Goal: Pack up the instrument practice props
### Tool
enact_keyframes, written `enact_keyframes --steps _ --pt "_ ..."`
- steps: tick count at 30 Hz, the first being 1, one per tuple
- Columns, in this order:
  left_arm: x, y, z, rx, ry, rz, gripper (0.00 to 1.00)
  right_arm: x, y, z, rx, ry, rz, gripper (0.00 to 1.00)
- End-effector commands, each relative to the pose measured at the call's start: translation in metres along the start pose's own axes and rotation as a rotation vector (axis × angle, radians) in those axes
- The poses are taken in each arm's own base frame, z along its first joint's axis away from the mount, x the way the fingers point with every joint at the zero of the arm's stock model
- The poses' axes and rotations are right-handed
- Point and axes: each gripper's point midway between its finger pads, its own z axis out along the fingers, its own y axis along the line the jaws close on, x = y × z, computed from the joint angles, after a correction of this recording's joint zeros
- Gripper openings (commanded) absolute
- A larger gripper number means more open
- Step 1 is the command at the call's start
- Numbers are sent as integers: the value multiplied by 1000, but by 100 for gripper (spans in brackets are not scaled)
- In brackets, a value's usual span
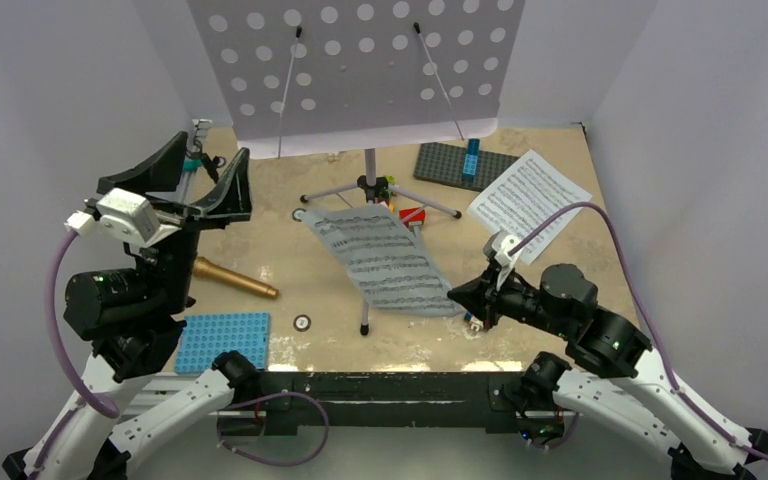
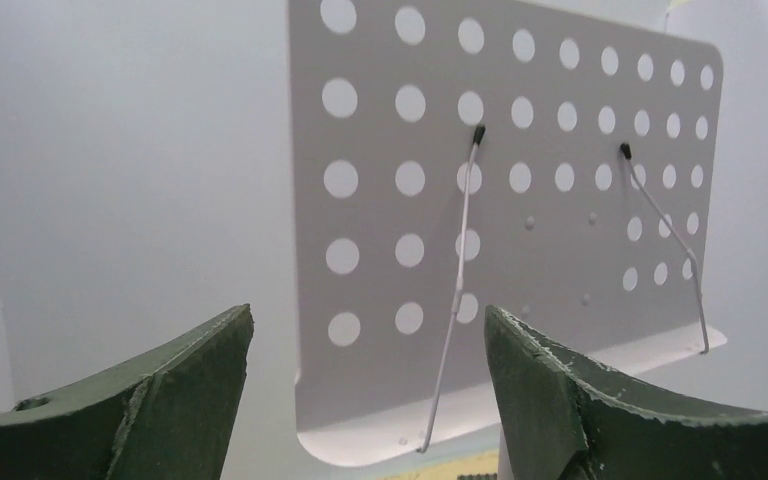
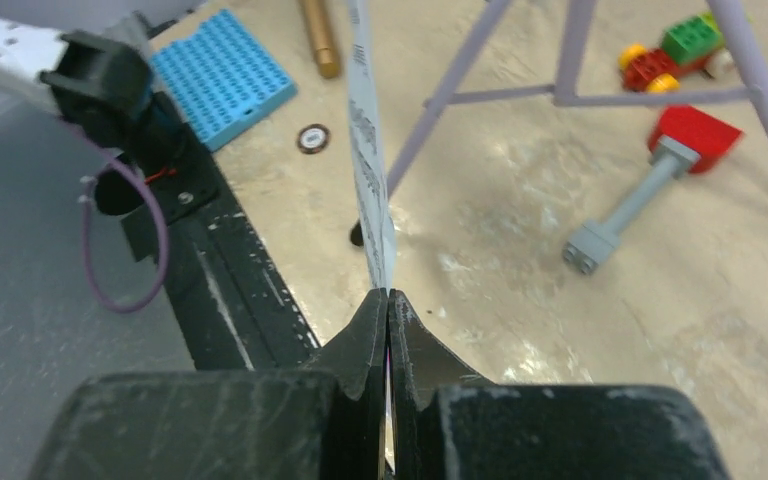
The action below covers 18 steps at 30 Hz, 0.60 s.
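left claw [image 1: 214, 147] high, spread wide; right claw [image 3: 388, 296] low, pinched tight.

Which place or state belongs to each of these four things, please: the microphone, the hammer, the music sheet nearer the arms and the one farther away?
Things:
1. microphone
2. hammer
3. nearer music sheet
4. farther music sheet

Places or states:
A. pinched in the shut jaws of the right arm
B. lying flat at the far right, beside the dark studded plate
C. lying beside the blue studded plate
D. lying between the legs of the music stand

Pairs: 1-C; 2-D; 3-A; 4-B
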Motion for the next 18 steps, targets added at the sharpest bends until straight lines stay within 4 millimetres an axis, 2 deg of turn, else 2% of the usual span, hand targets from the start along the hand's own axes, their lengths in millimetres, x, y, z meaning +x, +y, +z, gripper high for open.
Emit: enact_keyframes --steps 1,4,8,18 --pt "15 4 -11 -28 40 -48 89 -13 -40 -5 250 -66 90 0" --pt "22 3 -15 -29 58 -79 89 -11 -75 -14 476 -49 150 0" --pt "33 -1 -20 -22 84 -122 89 -18 -106 -29 686 -35 202 0" --pt "46 -9 -27 -1 106 -187 89 -37 -150 -51 910 -63 228 0"
